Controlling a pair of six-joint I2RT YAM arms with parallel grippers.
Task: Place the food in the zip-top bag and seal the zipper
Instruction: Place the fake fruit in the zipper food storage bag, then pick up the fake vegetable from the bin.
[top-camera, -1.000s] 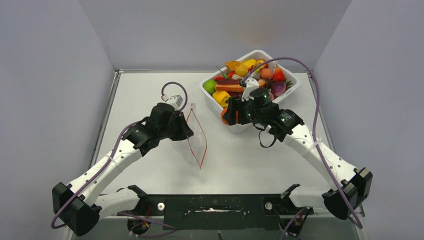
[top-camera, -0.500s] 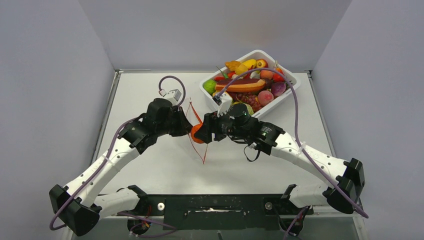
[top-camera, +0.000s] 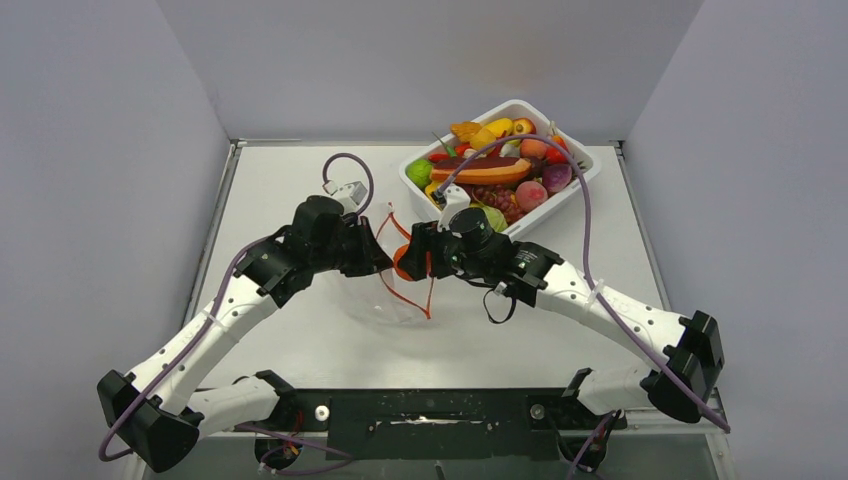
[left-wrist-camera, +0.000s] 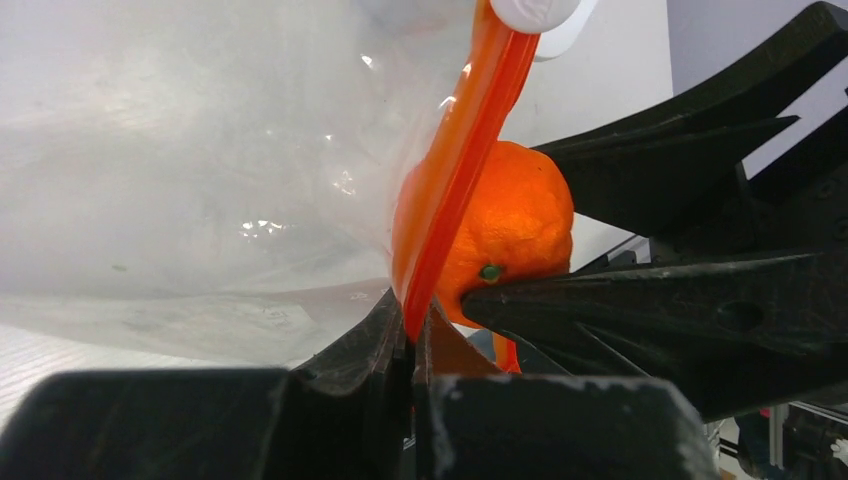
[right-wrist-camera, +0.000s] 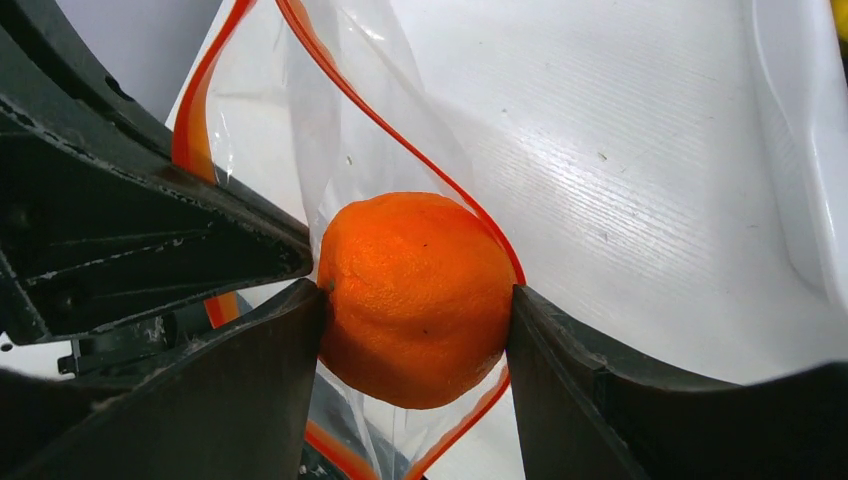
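Where the left gripper (left-wrist-camera: 412, 342) is clamped on the zipper (left-wrist-camera: 470, 130) of the zip-top bag (left-wrist-camera: 180, 150): orange ball (right-wrist-camera: 415, 300), gripped between right gripper (top-camera: 413, 263) fingers, at bag mouth against the zipper; other food (top-camera: 490, 172) in white tub (top-camera: 515, 103)

From above, you see only a sliver of the orange (top-camera: 399, 263); the right tool (top-camera: 410, 259) covers the rest. Beside that tool, the bag (right-wrist-camera: 305, 150) runs off its wrist view's top and bottom edges.

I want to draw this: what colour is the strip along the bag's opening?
Red-orange; the strip shows best in the left wrist view.
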